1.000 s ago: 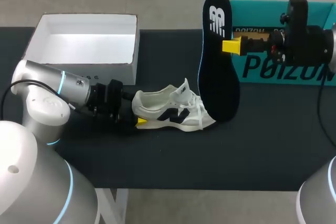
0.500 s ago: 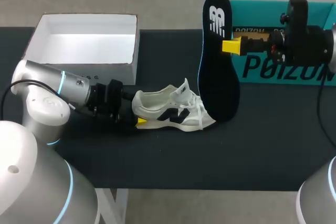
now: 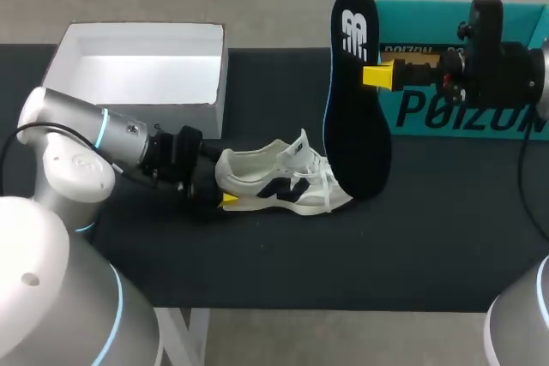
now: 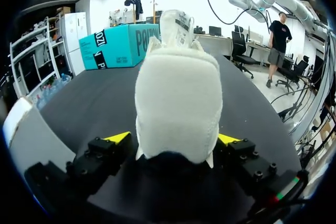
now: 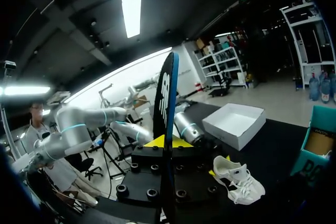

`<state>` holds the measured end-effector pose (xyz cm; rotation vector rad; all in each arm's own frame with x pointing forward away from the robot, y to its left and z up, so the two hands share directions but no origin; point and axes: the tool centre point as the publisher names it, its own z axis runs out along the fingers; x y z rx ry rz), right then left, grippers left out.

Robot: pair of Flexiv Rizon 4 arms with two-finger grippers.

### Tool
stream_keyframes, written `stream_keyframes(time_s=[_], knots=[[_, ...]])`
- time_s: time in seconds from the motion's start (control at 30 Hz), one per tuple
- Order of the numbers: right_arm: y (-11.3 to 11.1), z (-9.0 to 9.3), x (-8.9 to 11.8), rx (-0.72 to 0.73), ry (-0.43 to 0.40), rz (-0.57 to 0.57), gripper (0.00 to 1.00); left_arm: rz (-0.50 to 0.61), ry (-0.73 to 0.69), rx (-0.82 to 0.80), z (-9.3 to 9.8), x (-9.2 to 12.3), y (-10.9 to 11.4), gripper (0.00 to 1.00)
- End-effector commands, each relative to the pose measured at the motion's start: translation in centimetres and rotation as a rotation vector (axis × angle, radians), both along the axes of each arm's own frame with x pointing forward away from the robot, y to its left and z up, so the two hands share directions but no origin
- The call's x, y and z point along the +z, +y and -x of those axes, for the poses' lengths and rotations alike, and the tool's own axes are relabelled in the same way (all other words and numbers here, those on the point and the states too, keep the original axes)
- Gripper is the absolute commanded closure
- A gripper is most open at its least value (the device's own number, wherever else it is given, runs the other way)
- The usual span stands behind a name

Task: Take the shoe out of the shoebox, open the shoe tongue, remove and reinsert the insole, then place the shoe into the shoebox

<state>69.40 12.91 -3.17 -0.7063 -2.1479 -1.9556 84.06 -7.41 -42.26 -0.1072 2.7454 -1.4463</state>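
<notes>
1. The white shoebox (image 3: 137,75) stands open at the far left of the table (image 3: 343,255).
2. The left gripper (image 3: 220,179) lets go of the shoe (image 3: 283,184) at its heel, one finger on each side.
3. The shoe lies on the table just right of the shoebox, toe pointing right.
4. The dark insole (image 3: 356,100) stands upright, its lower end by the toe.
5. The right gripper (image 3: 372,75) pinches the insole's edge, in front of a teal box (image 3: 480,117).

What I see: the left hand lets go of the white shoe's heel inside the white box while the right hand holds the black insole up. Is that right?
Not quite: the head view shows the shoe lying on the black table, beside the white box, not inside it. The rest holds.
</notes>
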Motion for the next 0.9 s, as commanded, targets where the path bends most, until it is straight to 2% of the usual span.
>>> stream_keyframes(time_s=[0.03,0.27,0.5,0.73,0.9], knots=[[0.2,-0.1,0.0,-0.001,0.002,0.002,1.0,-0.056,0.005,-0.007,-0.1,1.3,0.2,0.0],[0.2,-0.1,0.0,-0.001,0.002,0.002,1.0,-0.205,0.012,-0.006,0.5,3.7,0.3,0.0],[0.2,-0.1,0.0,-0.001,0.002,0.002,1.0,-0.284,-0.009,0.004,1.1,6.3,0.5,0.0],[0.2,-0.1,0.0,-0.001,0.002,0.002,1.0,-0.416,-0.05,-0.005,-0.3,11.2,-0.7,0.0],[0.2,-0.1,0.0,-0.001,0.002,0.002,1.0,-0.491,0.008,-0.059,-1.7,12.5,-2.0,0.0]])
